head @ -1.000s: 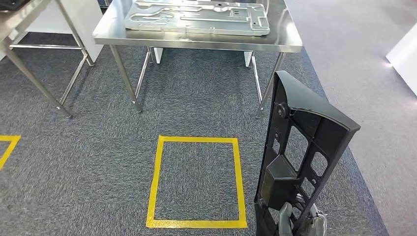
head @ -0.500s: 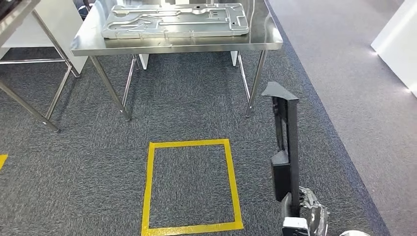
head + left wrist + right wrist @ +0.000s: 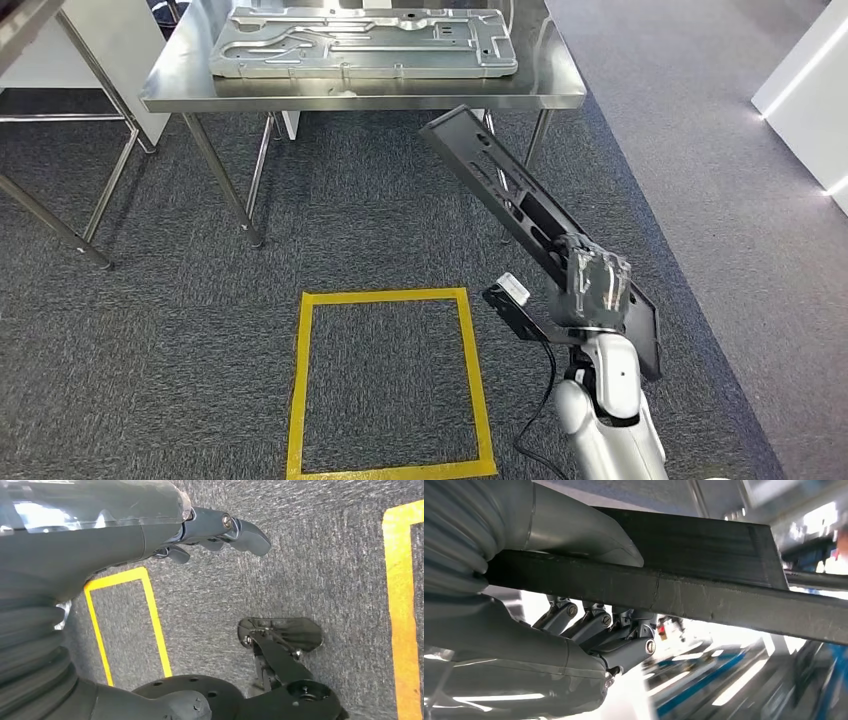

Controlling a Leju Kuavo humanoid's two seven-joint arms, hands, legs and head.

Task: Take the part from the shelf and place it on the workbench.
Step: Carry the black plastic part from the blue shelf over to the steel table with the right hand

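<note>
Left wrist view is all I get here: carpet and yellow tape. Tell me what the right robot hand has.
Observer: The right robot hand grips a long black part, tilted, with its upper end toward a steel table.
Operator: Check the grip for me.
Observer: In the right wrist view the thumb lies on one face of the part and the fingers curl against the other.
Operator: Say what is on that table.
Observer: A large grey metal panel lies flat on it, taking up most of the top.
</note>
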